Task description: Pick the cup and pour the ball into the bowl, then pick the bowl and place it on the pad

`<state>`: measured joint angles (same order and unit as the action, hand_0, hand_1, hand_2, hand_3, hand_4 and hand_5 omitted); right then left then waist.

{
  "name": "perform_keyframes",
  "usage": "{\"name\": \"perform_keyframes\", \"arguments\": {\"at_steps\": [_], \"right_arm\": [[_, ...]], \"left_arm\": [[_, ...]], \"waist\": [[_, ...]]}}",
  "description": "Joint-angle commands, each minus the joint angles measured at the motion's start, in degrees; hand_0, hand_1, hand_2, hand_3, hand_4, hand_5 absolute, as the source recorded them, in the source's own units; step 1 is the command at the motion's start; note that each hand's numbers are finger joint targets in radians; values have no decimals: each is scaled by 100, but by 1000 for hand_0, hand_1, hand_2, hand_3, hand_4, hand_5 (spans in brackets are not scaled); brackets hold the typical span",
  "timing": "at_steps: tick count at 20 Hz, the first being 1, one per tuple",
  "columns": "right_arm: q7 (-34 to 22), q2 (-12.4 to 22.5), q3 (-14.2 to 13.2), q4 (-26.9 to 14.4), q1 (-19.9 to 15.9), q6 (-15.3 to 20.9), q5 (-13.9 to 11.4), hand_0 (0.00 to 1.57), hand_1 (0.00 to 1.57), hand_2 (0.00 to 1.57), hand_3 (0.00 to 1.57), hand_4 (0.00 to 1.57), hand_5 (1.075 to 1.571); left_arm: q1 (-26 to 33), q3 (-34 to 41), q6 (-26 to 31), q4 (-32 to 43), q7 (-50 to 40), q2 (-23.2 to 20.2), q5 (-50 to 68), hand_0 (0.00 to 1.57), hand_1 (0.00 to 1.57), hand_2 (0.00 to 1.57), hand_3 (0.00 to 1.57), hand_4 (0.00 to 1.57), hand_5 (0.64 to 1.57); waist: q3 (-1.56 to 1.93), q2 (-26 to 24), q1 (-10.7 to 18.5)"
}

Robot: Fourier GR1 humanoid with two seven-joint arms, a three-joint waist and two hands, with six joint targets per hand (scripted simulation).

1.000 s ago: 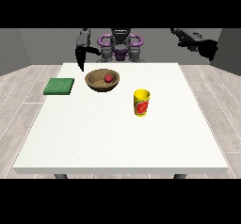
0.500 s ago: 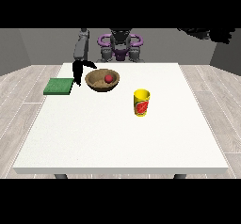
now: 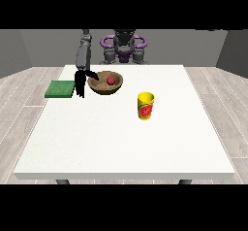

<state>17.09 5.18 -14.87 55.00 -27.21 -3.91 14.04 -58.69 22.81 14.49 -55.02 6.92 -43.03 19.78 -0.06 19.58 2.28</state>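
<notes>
**Ball in the bowl, bowl not yet on the pad**

The red ball (image 3: 111, 80) already sits inside the wooden bowl (image 3: 103, 89), and the yellow cup (image 3: 145, 106) stands upright on the white desk (image 3: 121, 138), well apart from the bowl, so the pouring looks done to me. What remains is moving the bowl onto the green pad (image 3: 60, 89), which lies just beside it. The hand at the view's left (image 3: 81, 82) hangs between pad and bowl, its fingers pointing down and its thumb reaching over the bowl's rim; whether it has actually gripped the rim, I cannot tell. No hand shows at the view's right.
</notes>
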Motion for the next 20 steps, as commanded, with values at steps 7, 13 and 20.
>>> {"name": "perform_keyframes", "arguments": {"at_steps": [7, 13, 20], "right_arm": [[644, 98, -225, -1016, -270, -21, 17, 0, 0, 0, 0, 294, 1566], [523, -252, -67, -1052, -782, 499, -129, 0, 0, 0, 0, 405, 1570], [389, -506, 142, -1132, -717, 1233, -222, 0, 0, 0, 0, 416, 1570]], "left_arm": [[21, 62, 204, -257, -182, -123, 271, 0, 0, 0, 0, 0, 1527], [-622, -18, 86, -281, -523, -276, 312, 0, 0, 0, 0, 0, 1541], [-619, -142, 146, -322, -603, -88, 380, 0, 0, 0, 0, 0, 1538]], "waist": [[11, 179, 290], [12, 392, 380], [12, 294, 704]]}}
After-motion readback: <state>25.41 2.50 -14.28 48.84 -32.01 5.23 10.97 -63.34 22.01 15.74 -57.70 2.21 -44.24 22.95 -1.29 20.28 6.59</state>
